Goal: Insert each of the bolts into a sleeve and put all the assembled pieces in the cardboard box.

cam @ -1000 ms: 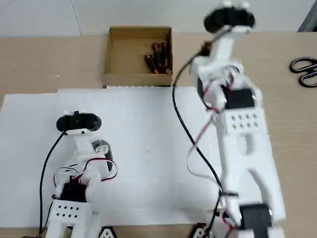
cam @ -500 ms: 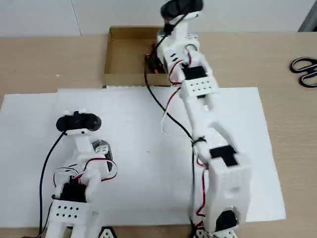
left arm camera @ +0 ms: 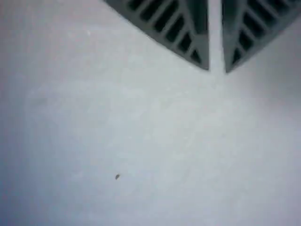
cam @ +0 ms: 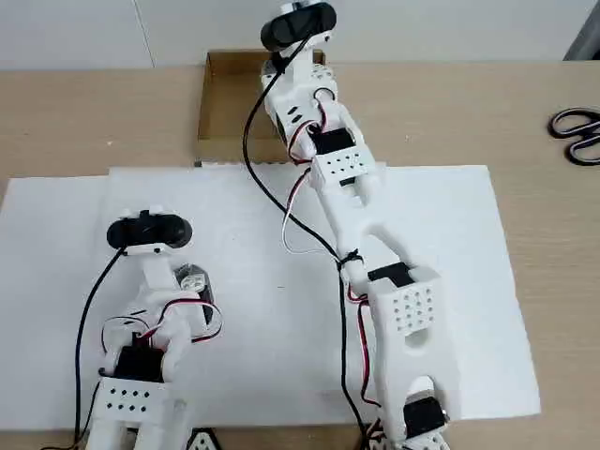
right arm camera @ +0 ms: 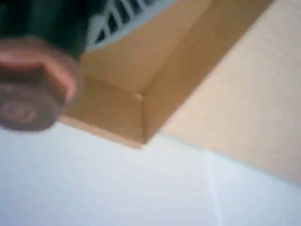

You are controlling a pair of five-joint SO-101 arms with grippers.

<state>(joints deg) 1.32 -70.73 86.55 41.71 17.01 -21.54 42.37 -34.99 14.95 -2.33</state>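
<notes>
Bolt (right arm camera: 29, 94) near cardboard box (right arm camera: 155, 94) corner, white sheet (right arm camera: 117, 188)

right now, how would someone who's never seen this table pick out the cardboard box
Start at the big white sheet on the wooden table. The cardboard box sits just beyond the sheet's far edge, under the outstretched arm's wrist. It is brown, shallow and open-topped with raised walls, unlike the flat scissors near the table's right edge.

Two arms (cam: 150, 319) (cam: 352, 197), one box (cam: 217, 105), one white sheet (cam: 253, 272), one pair of scissors (cam: 574, 131), and several bolts (right arm camera: 28, 92).
</notes>
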